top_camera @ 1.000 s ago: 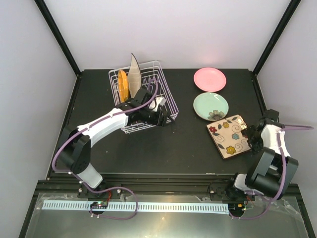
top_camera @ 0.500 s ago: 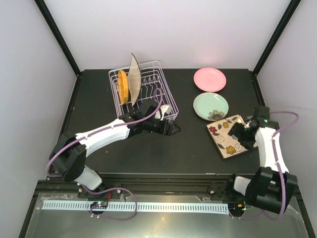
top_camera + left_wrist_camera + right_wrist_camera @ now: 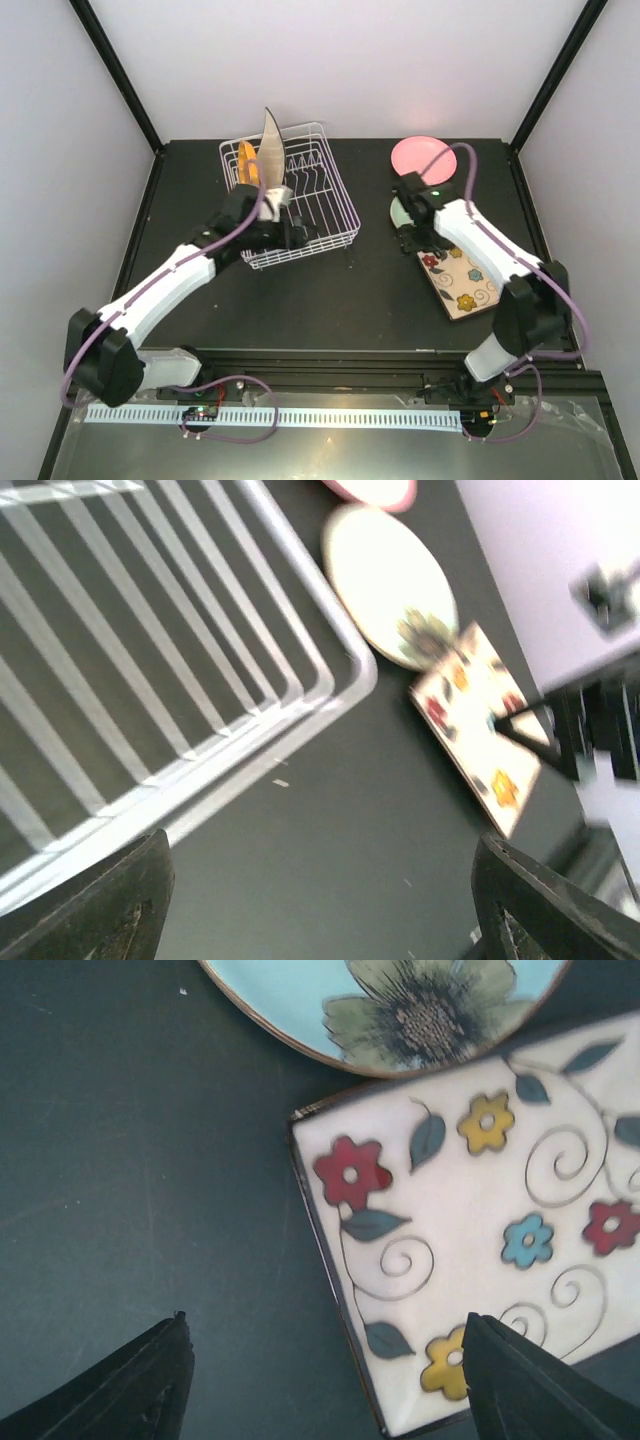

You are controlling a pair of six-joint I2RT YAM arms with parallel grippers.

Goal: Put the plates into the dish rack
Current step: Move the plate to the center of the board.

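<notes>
The white wire dish rack [image 3: 343, 207] stands at the back left, with a small orange plate [image 3: 249, 166] and a pale plate on edge [image 3: 271, 140] upright in it. My left gripper [image 3: 303, 235] hangs open over the rack's near right corner [image 3: 340, 680], with only rack wire and dark table between its fingers [image 3: 130, 900]. The pink plate [image 3: 418, 154], the pale green flower plate [image 3: 400, 1000] and the square cream flowered plate [image 3: 480, 1230] lie flat at the right. Above that square plate's left edge my right gripper [image 3: 325, 1360] is open and empty, and its arm covers most of the green plate.
The black table ends at white walls at the back and both sides, with black corner posts [image 3: 120, 75]. Bare dark tabletop [image 3: 370, 290] lies between the rack and the plates. Purple cables loop off both arms.
The right arm swung in from the far right to the green plate and the square plate's left edge. The left arm shifted slightly left over the rack's near right corner.
</notes>
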